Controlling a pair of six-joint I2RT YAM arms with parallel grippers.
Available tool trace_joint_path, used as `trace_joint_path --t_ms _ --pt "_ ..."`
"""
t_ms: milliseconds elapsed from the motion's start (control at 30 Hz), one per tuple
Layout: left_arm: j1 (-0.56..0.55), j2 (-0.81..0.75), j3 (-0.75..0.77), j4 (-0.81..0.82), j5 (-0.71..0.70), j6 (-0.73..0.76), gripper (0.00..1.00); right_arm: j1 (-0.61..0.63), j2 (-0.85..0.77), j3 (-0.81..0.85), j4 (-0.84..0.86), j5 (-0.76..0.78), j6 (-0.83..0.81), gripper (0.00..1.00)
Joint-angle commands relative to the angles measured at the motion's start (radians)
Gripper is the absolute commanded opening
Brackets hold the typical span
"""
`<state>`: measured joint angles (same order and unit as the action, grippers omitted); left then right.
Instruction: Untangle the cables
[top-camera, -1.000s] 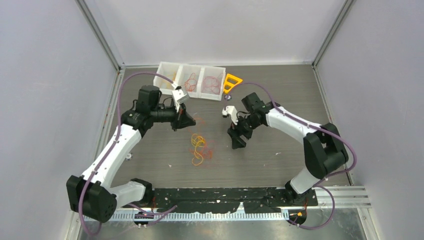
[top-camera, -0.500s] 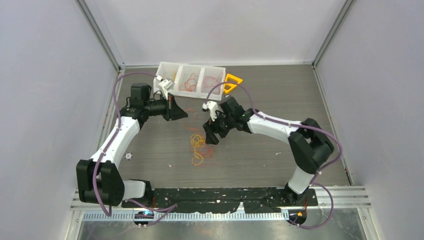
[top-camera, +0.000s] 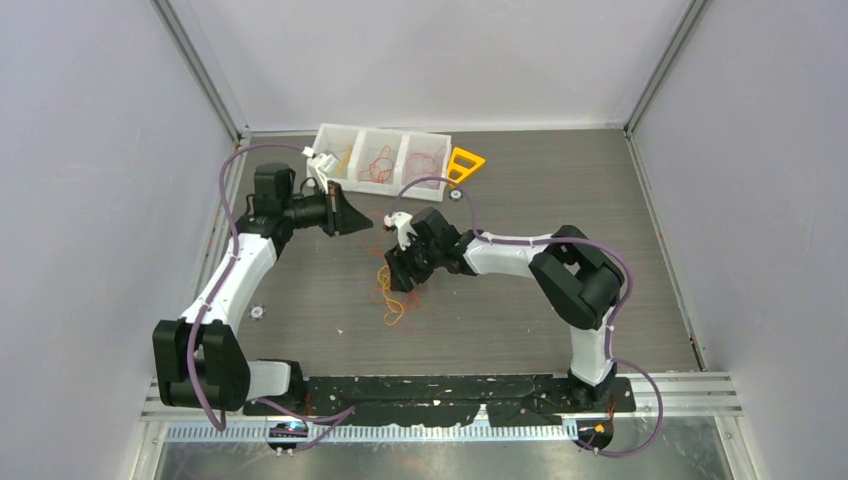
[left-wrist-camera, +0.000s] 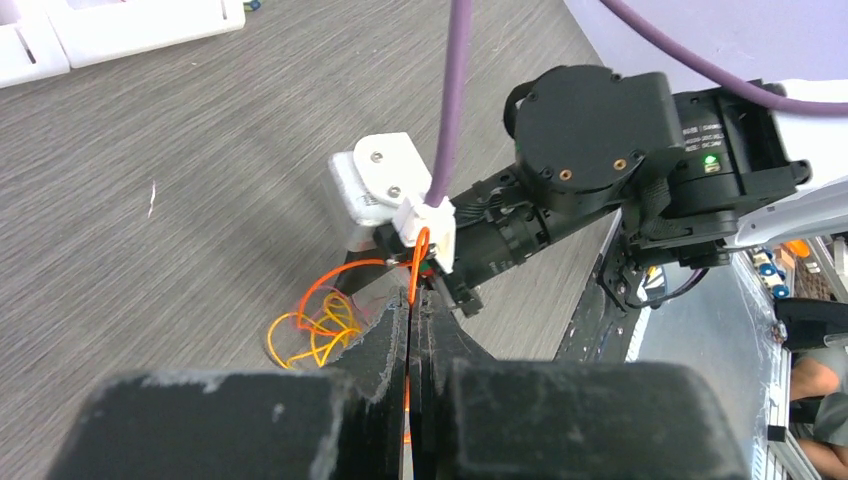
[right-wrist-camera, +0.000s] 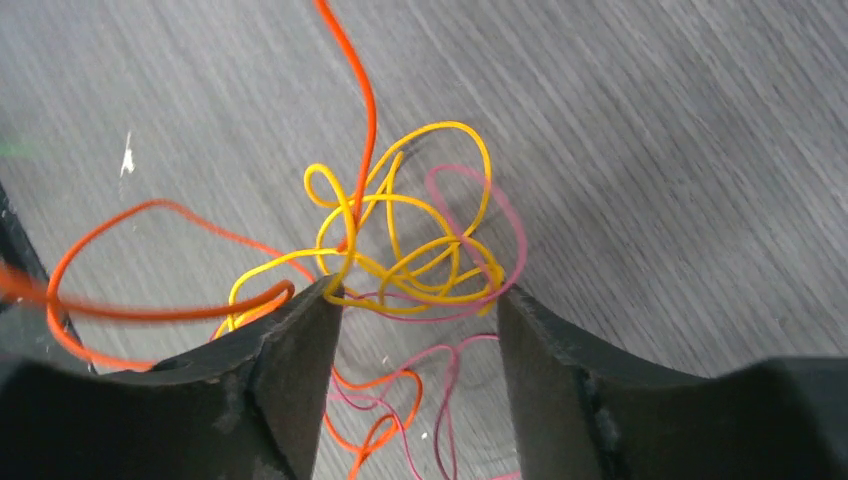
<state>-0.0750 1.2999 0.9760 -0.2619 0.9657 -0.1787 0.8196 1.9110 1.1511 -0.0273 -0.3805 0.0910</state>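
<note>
The job looks partly done. A white plastic tray with 3 compartments (top-camera: 384, 189) at the far edge already holds loose strands sorted by colour: yellow, orange and red. A clump of thin curly yellow, orange and red wire cables (top-camera: 395, 290) lies knotted on the dark wood-grain tabletop (top-camera: 520, 300), near the middle and between the arms. The left gripper (left-wrist-camera: 412, 300) has its jaws pressed fully together on 1 orange strand (left-wrist-camera: 345, 270), which runs slack from the fingers back down into the clump, so it is not yet free. The right gripper (right-wrist-camera: 418, 295) hangs low over the clump with its jaws wide apart, straddling the yellow loops and gripping nothing. Freeing this orange strand, then separating the yellow and red loops, appears to be what is left.
</note>
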Motion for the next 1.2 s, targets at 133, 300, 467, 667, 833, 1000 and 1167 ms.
trace_joint_path --t_ms 133,300,467,667,833,1000,1167 --pt "0.064 -0.019 0.012 0.015 0.042 -0.019 0.0 0.012 0.023 0.096 -0.141 0.286 -0.108 0.18" --pt "0.21 -0.01 0.107 -0.129 0.002 0.102 0.0 -0.1 -0.126 0.033 -0.335 0.257 -0.183 0.06" --pt "0.34 0.054 0.23 -0.242 -0.069 0.219 0.0 -0.26 -0.258 -0.056 -0.459 0.197 -0.29 0.05" --pt "0.351 0.064 0.273 -0.299 -0.127 0.326 0.0 -0.415 -0.353 -0.112 -0.482 0.025 -0.334 0.05" --pt "0.333 0.057 0.241 -0.305 -0.122 0.35 0.0 -0.469 -0.431 -0.116 -0.485 -0.26 -0.353 0.05" --pt "0.317 0.016 0.192 -0.265 -0.105 0.337 0.0 -0.466 -0.531 -0.099 -0.458 -0.394 -0.337 0.06" --pt "0.238 -0.018 0.247 -0.169 -0.147 0.252 0.0 -0.47 -0.473 -0.069 -0.515 -0.283 -0.394 0.05"
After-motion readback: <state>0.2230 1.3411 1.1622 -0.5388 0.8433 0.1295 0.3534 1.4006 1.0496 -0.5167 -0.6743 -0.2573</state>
